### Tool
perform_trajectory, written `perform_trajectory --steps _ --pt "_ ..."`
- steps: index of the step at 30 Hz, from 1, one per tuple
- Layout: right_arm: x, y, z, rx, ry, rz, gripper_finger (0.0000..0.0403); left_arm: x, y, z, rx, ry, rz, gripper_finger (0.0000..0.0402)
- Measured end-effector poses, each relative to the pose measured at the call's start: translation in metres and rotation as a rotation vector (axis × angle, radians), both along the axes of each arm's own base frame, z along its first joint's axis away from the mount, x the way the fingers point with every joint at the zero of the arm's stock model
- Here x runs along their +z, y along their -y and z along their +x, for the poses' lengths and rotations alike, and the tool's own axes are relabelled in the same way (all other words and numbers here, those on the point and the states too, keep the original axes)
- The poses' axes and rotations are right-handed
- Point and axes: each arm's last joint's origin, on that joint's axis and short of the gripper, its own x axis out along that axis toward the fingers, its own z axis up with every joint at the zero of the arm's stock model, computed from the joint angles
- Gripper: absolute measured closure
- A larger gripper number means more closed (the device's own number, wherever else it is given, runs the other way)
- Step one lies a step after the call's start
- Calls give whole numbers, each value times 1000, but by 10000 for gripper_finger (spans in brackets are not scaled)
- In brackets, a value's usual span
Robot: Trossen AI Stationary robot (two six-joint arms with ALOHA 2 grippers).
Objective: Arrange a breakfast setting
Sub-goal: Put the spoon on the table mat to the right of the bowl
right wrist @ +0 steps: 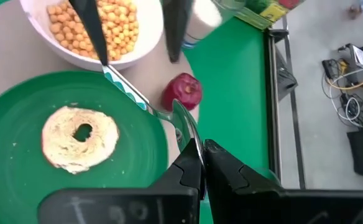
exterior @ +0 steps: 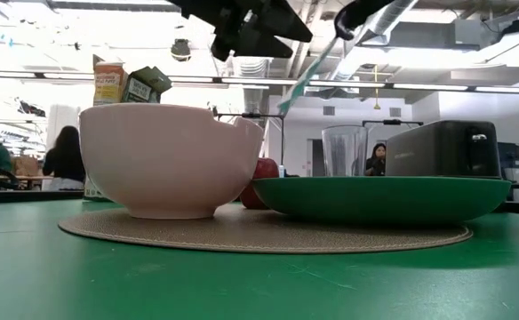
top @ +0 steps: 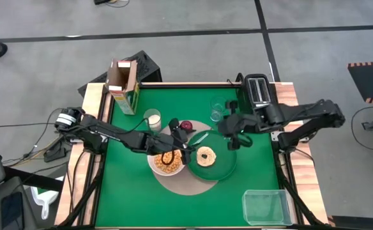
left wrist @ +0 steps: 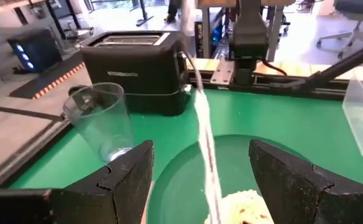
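— green tabletop (top: 142, 198) is looking close to set from my seat. round tan mat (top: 190, 185) sits mid-table, white bowl (top: 166, 163) on it and already full of cereal, dark-green plate (top: 221, 167) beside it carrying the bagel (top: 205, 156).

— and the fruit?

— red fruit (right wrist: 183, 91) is just off the plate rim, near the bowl. cereal box (top: 123, 85) stands open at the far left corner.

— so what's left?

— the spoon (right wrist: 147, 102), i judge. right gripper (right wrist: 203, 163) has its fingers pinched on the spoon's bowl end, handle slanting out over the plate toward the cereal. it's up in the air in the low view, not laid down.

— left arm?

— left gripper (left wrist: 203, 171) hovers above the bowl and plate, fingers spread wide, nothing in them, spoon handle between them.
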Motion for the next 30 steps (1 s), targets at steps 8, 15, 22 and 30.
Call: perform_trajectory --steps 8,15,22,30 --pt "-17 -7 21 -32 -27 28 370 -4 -5 -1 43 -22 -36 150" --pt "-25 10 30 -214 3 129 369 4 -5 1 68 49 10 150" --pt "-23 25 28 -284 21 265 368 -1 -5 5 117 32 98 150" --pt "-15 36 21 -343 68 333 369 -11 -1 26 200 -19 251 150"
